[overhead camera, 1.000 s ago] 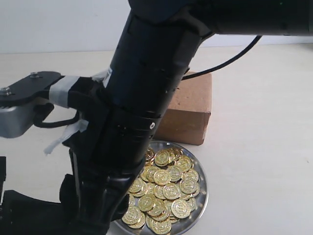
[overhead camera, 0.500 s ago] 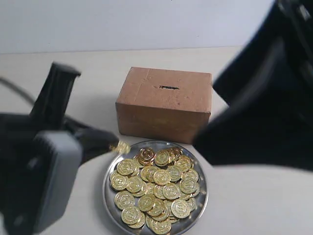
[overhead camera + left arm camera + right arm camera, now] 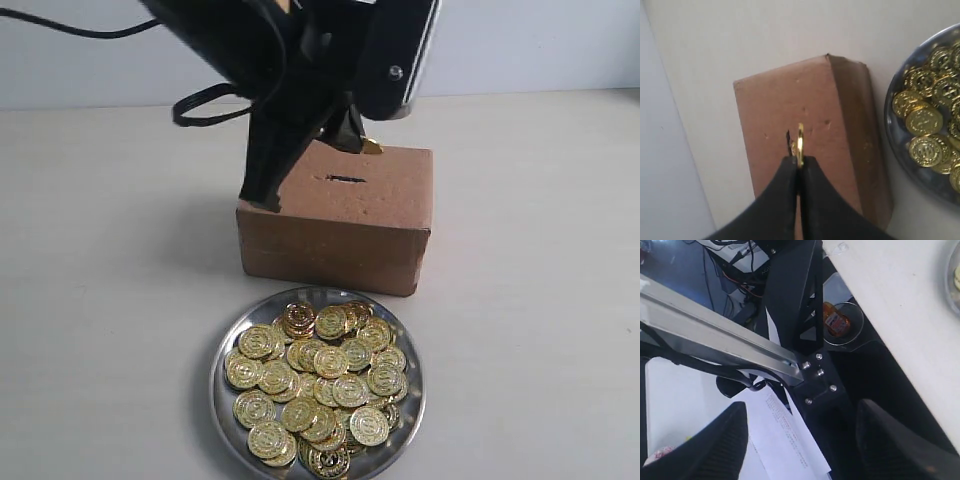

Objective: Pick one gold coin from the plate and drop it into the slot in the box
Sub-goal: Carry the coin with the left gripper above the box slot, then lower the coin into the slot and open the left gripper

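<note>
My left gripper hangs over the brown cardboard box, shut on one gold coin held edge-on. In the left wrist view the gold coin sticks out of the left gripper, just above the box and right beside the dark slot. The slot shows on the box top. The silver plate, heaped with gold coins, sits in front of the box. My right gripper is open and empty, off the table's side.
The plate lies close to the box's side. In the right wrist view I see the table edge, a metal rail, a printed sheet and a small dish below table level.
My left gripper has carried the coin from the plate's left rim up and over the box top. The dark right arm that filled the view's right side has gone.
</note>
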Motion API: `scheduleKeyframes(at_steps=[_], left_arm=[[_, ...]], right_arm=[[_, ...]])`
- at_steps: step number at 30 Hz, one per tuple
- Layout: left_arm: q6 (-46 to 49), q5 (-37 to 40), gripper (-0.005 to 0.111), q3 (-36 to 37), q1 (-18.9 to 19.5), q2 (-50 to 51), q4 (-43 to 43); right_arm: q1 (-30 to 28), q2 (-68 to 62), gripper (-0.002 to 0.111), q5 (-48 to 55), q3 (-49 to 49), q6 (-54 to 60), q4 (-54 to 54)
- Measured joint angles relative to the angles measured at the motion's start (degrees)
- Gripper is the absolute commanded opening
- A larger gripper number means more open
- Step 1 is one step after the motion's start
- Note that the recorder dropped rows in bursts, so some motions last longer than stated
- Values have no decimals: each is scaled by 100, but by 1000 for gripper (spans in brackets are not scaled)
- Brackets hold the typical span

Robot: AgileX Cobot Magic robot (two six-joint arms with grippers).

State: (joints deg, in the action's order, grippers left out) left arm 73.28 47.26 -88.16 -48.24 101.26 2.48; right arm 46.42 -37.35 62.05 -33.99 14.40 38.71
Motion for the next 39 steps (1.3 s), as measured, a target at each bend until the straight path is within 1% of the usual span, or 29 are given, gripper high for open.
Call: scheduleKeyframes(at_steps=[6, 8, 11, 17, 27, 39], left_arm=[[-910, 809, 0, -1317, 0, 1022, -836], [-1069, 958, 0, -1664, 0, 1345, -933], [-1177, 1038, 0, -1968, 0, 1744, -956], [-1272, 1162, 0, -2138, 20, 2113, -1126], [-1526, 1229, 0, -2158, 299, 2270, -1373], [-1526, 1229, 0, -2173, 299, 2432, -1312]], right_arm=[[0, 283, 61, -455, 797, 292, 553], [0, 283, 61, -556, 953, 458, 706], [0, 283, 61, -665, 1128, 691, 887], [0, 283, 61, -767, 1239, 882, 1031], [0, 283, 61, -816, 1239, 967, 1077], [0, 283, 61, -827, 1239, 1048, 1118]])
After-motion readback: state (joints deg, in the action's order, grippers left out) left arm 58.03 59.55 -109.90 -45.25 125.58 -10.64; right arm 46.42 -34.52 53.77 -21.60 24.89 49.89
